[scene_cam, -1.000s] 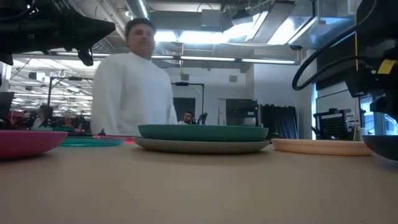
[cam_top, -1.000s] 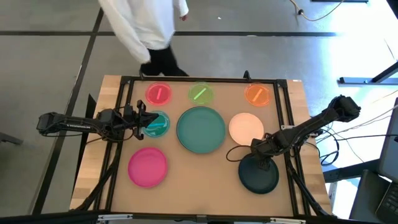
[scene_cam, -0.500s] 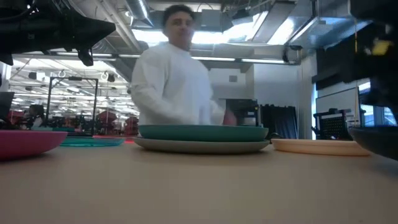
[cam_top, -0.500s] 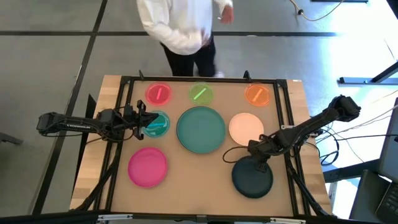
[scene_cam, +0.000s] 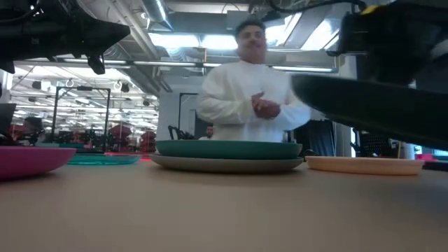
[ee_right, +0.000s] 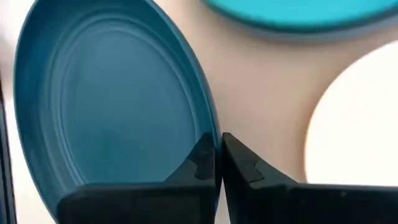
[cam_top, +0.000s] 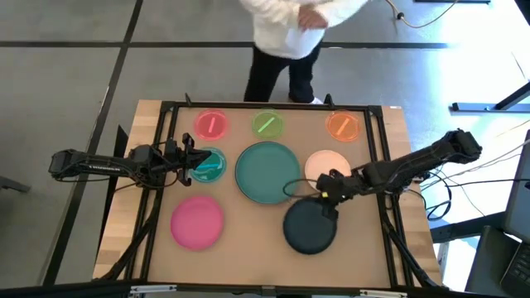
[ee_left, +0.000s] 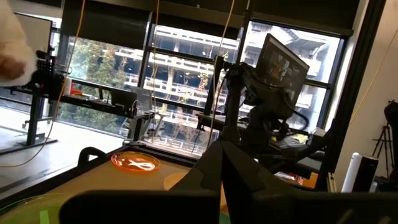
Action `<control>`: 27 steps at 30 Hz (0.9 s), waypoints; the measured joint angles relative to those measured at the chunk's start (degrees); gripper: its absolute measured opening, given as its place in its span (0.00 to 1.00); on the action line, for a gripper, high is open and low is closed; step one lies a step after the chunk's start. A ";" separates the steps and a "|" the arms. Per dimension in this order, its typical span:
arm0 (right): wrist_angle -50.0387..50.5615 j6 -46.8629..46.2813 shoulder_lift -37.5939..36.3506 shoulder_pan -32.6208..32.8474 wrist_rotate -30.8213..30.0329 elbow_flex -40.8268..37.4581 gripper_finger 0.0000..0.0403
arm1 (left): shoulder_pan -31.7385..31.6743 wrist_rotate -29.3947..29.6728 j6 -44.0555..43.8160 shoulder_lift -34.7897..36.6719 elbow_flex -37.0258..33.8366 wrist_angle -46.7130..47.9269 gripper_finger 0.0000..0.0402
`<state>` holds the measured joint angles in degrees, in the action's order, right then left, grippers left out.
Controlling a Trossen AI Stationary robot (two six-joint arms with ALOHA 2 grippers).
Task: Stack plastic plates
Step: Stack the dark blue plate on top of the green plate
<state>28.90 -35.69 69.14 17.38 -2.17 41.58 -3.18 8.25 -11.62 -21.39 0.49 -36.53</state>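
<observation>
My right gripper [cam_top: 325, 192] is shut on the dark blackish-teal plate [cam_top: 310, 225], which hangs in the air between the cream plate [cam_top: 327, 164] and the table's near edge. The large teal plate [cam_top: 267, 171] lies mid-table on the grey plate [scene_cam: 227, 164]. The pink plate [cam_top: 197, 222] rests near left. The small red [cam_top: 211, 124], green [cam_top: 266, 124] and orange [cam_top: 342, 124] plates line the far edge. My left gripper [cam_top: 195, 160] hovers shut, high above the small teal plate [cam_top: 211, 167]. My right gripper pinches the dark plate's rim [ee_right: 212, 140] at the edge nearest the cream plate, one finger [ee_right: 199, 163] inside the dish and one finger [ee_right: 239, 163] outside. The fingers come from the table's right, slanting down. The plate [scene_cam: 371, 105] is lifted clear of the table and tilted.
A person in a white top [cam_top: 294, 33] stands just beyond the table's far edge. A black frame [cam_top: 248, 105] runs around the tabletop. Bare table lies along the near edge, between the pink plate and the lifted dark plate.
My right gripper has moved toward the table's left and risen, carrying the dark plate off the table's near right part. The plate now hangs tilted and clear, closer to the large teal plate. The person behind the table has walked toward the right.
</observation>
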 joint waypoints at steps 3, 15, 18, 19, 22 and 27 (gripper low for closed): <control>-4.19 1.48 0.00 -3.17 0.10 0.04 0.01 | 0.00 0.00 0.02 0.00 0.00 0.00 0.00; -18.02 4.60 0.45 -14.79 -0.68 0.07 0.01 | -0.02 1.08 0.17 0.01 0.00 -0.20 0.00; -21.44 4.91 1.46 -16.69 -2.70 0.09 0.01 | -0.03 1.08 0.17 0.02 0.00 -0.20 0.00; -22.68 5.63 1.97 -17.35 -3.16 0.09 0.01 | -0.04 1.09 0.17 0.02 0.00 -0.20 0.00; -26.16 6.16 4.10 -19.42 -3.37 0.09 0.01 | -0.03 1.09 0.17 0.02 0.00 -0.16 0.00; -30.96 6.19 8.81 -22.56 -3.38 0.09 0.01 | -0.03 1.11 0.16 0.00 0.00 -0.13 0.00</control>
<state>-2.05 -29.50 77.96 -5.18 -5.55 41.67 -3.21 9.36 -11.46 -21.39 0.49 -36.67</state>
